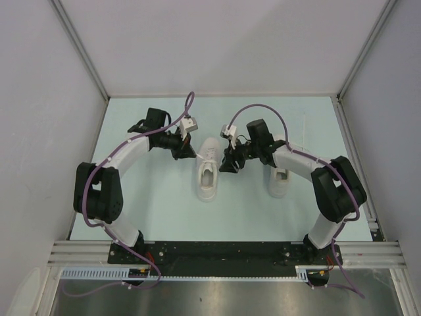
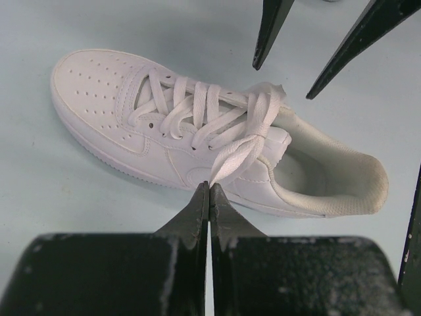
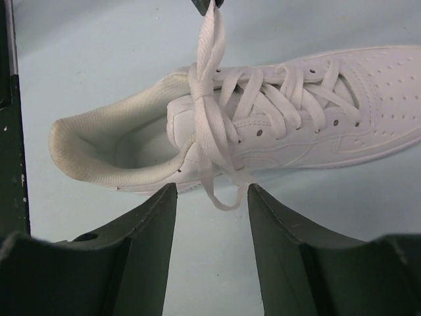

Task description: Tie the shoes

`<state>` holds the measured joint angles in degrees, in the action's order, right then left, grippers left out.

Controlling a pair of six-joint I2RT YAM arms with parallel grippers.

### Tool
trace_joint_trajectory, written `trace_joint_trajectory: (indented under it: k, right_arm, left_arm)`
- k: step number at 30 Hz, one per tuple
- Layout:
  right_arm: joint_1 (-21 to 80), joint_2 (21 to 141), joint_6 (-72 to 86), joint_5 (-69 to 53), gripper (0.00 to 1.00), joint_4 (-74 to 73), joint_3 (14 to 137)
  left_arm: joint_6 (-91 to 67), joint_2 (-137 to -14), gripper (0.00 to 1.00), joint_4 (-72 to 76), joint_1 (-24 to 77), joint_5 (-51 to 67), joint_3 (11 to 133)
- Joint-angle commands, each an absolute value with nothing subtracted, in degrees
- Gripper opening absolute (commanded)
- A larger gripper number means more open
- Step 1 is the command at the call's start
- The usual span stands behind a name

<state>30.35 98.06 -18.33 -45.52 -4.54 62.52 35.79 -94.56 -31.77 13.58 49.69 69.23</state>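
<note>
Bow (image 3: 200, 92) on the centre shoe (image 1: 208, 172) looks tight: left jaws clamp one loop (image 2: 237, 155), right jaws open (empty); I think the right jaws close next.

We see a pale blue-green table (image 1: 164, 210) boxed in by plain light grey walls (image 1: 217, 46) at the back and on both sides, with metal posts (image 1: 82, 52) running along the corners. At the near edge we find a black plate (image 1: 223, 253), a ribbed metal rail (image 1: 368, 249) and a dull steel sheet (image 1: 230, 299); the light is soft and even.
</note>
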Motion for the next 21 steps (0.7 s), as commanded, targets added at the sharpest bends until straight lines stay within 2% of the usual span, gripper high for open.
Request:
trace_joint_trajectory:
  k: [1, 5, 10, 13, 14, 16, 17, 21]
  right_arm:
    - [31.46, 99.4, -20.65, -46.32, 0.52, -0.44, 63.98]
    - [31.82, 100.72, -21.01, -46.41, 0.48, 1.3, 64.34]
    - [31.64, 101.16, -23.02, -47.99, 0.36, 2.37, 64.51]
    - [31.64, 100.99, -23.91, -48.52, 0.23, 2.37, 64.6]
    - [31.47, 100.99, -24.17, -48.43, 0.15, 2.29, 64.69]
    - [31.2, 100.37, -24.69, -48.6, 0.08, 1.41, 64.95]
    - [31.11, 100.28, -25.39, -48.6, 0.0, 0.54, 65.13]
    - [30.76, 98.71, -26.98, -48.52, 0.0, -2.37, 65.13]
  left_arm:
    - [35.42, -93.69, 0.0, -30.32, 13.8, 51.59, 70.14]
    - [35.42, -93.6, 0.0, -30.23, 13.8, 51.85, 70.14]
    - [35.59, -93.6, 0.0, -30.23, 13.8, 51.94, 70.22]
    - [35.6, -93.69, 0.0, -30.5, 13.8, 51.94, 70.4]
    - [35.68, -93.78, 0.0, -30.59, 13.8, 51.86, 70.49]
    - [35.95, -93.87, 0.0, -30.67, 13.8, 51.86, 70.58]
    - [35.95, -93.87, 0.0, -30.85, 13.8, 51.86, 70.58]
    - [35.69, -93.78, 0.0, -30.85, 13.62, 51.42, 70.58]
